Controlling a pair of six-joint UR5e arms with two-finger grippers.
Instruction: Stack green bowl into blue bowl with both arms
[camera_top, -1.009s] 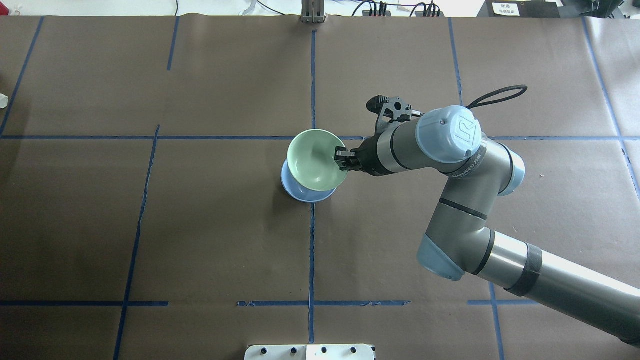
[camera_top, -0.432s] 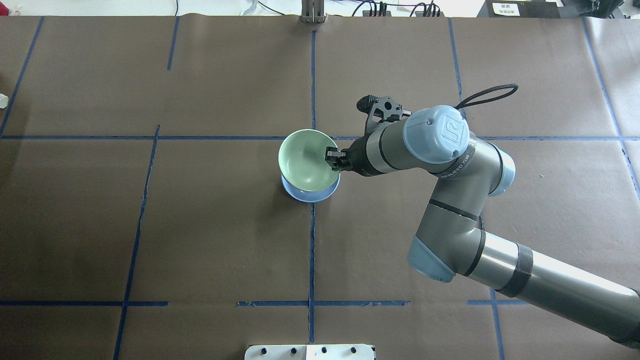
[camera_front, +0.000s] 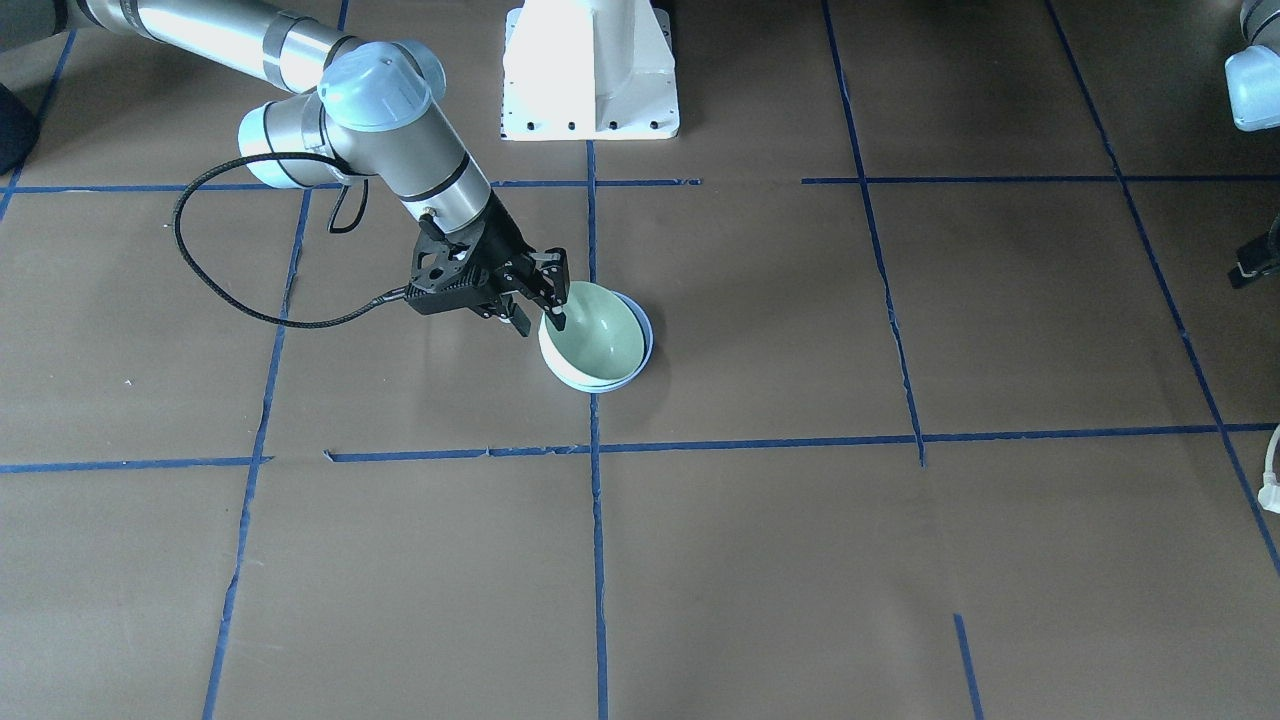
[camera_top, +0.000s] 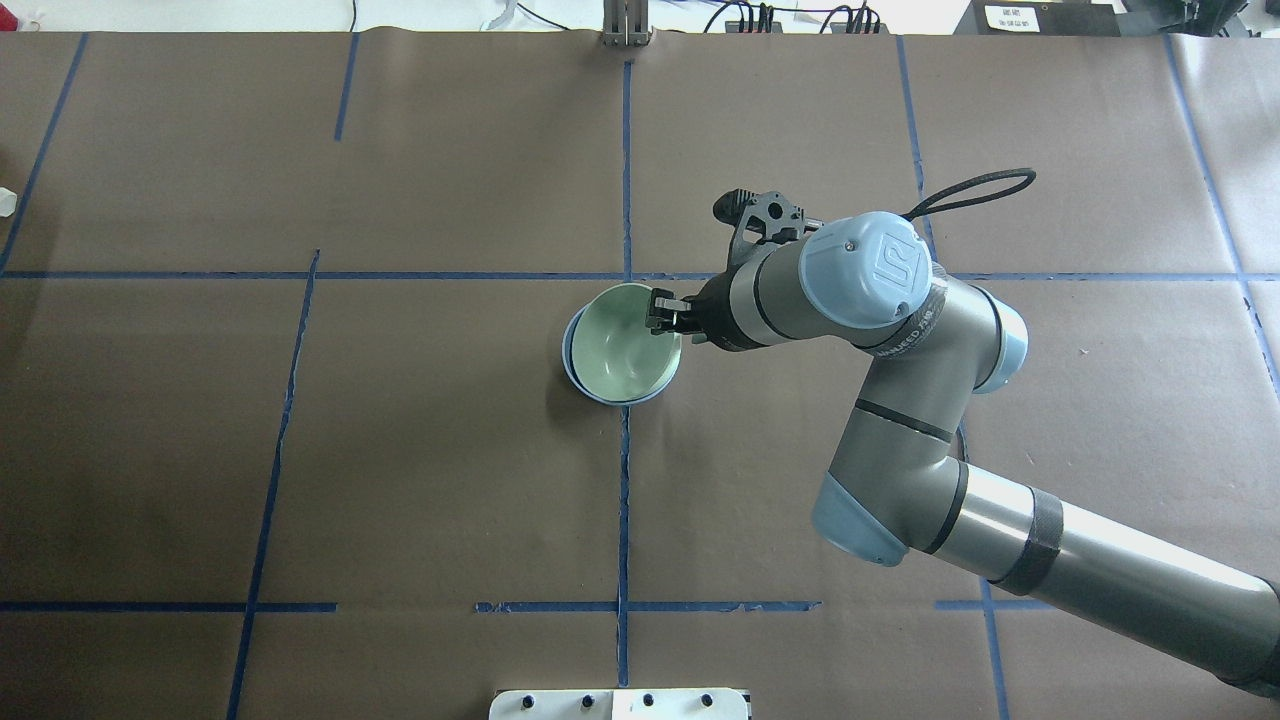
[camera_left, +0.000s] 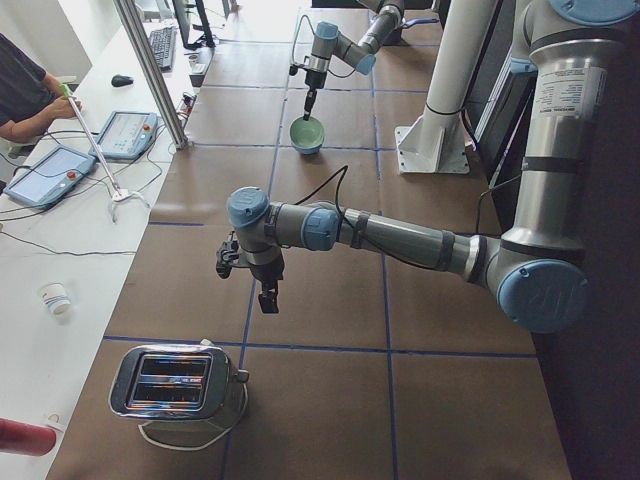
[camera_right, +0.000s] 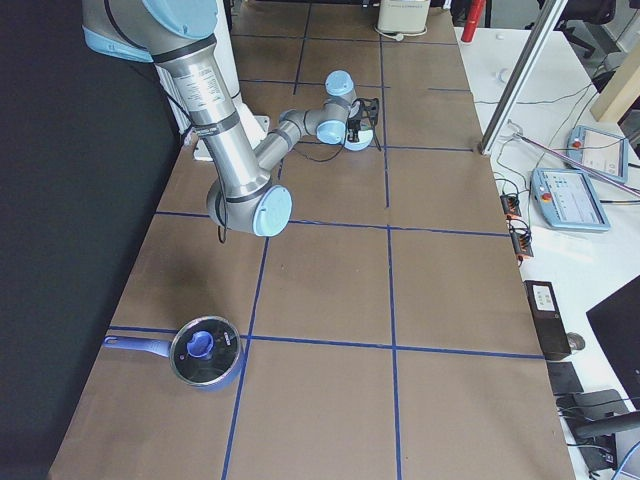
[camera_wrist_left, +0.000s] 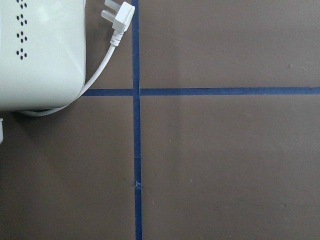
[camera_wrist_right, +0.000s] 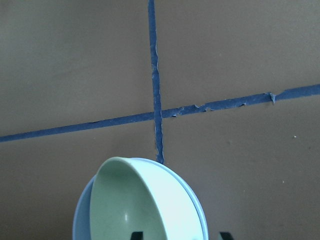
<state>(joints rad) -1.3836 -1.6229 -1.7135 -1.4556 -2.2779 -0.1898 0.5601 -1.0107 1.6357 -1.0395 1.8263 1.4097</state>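
Observation:
The pale green bowl (camera_top: 620, 345) sits tilted inside the pale blue bowl (camera_top: 567, 352) at the table's middle, also seen in the front view (camera_front: 600, 345) with only the blue bowl's rim (camera_front: 650, 340) showing. My right gripper (camera_top: 661, 312) stands open at the green bowl's right rim, one finger inside and one outside (camera_front: 537, 315). The right wrist view shows both bowls (camera_wrist_right: 145, 205) and two fingertips (camera_wrist_right: 135, 235) wide apart. My left gripper (camera_left: 268, 298) hangs over bare table near a toaster, and I cannot tell whether it is open or shut.
A chrome toaster (camera_left: 180, 385) with a white plug (camera_wrist_left: 120, 22) stands at the table's left end. A pot with a blue lid (camera_right: 205, 352) sits at the right end. The white pedestal (camera_front: 590, 70) is on my side of the bowls. Operators' tablets (camera_left: 125, 133) lie on the side bench.
My right gripper carried the green bowl left, then released it into the blue bowl. The green bowl now rests inside it, and the fingers stand apart at its rim.

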